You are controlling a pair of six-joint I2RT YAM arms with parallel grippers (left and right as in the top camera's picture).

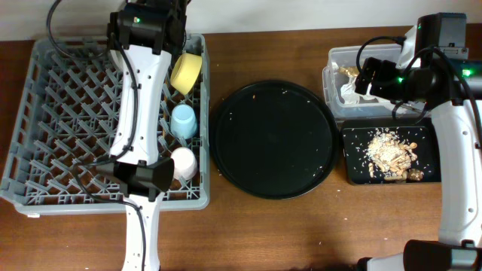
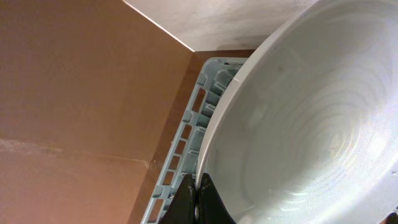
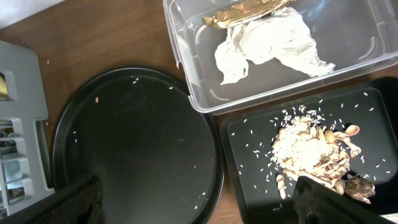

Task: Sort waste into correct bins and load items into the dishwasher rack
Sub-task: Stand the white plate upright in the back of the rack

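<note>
My left gripper (image 2: 198, 190) is shut on the rim of the white plate (image 2: 311, 130), held on edge over the far side of the grey dishwasher rack (image 2: 186, 127). In the overhead view this gripper (image 1: 175, 19) is at the middle of the rack's (image 1: 68, 113) far edge and the arm hides the plate. The yellow bowl (image 1: 186, 73), blue cup (image 1: 183, 120) and pink cup (image 1: 183, 162) sit in the rack's right column. My right gripper (image 3: 199, 208) is open and empty, above the bins. The clear tub (image 3: 186, 74) holds the napkin (image 3: 267, 43) and gold wrapper (image 3: 239, 12). The black rectangular tray (image 3: 249, 162) holds food scraps (image 3: 311, 152). Chopsticks are out of view.
The large round black tray (image 1: 273, 139) lies between the rack and the bins, with a few stray grains on it. The clear tub (image 1: 335, 90) is behind the black rectangular tray (image 1: 358, 165) at the right. The left arm stretches over the rack.
</note>
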